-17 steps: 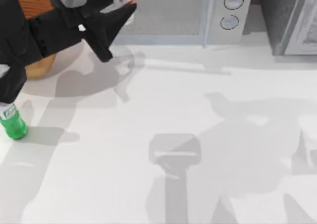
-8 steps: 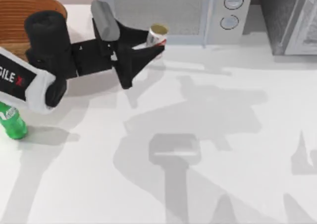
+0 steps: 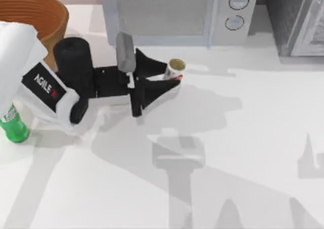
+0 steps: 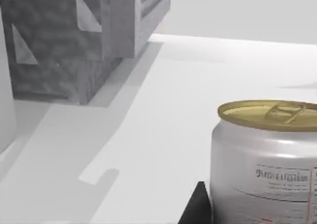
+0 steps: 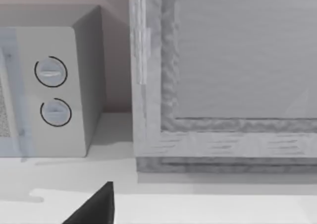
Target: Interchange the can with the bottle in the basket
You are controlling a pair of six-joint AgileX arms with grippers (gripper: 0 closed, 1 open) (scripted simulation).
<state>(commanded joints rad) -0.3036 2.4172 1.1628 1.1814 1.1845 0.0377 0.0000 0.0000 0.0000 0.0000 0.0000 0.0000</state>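
Near the microwave front, the left gripper clamps its fingers on the can, out of the basket. Setting it down comes next, then fetching the bottle at the table's left edge. Whether the right gripper is open or closed, I cannot tell.

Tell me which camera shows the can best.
The left wrist view: the can sits close up, gold lid and printed side clear. The top view shows it small between the left gripper jaws, in front of the microwave.
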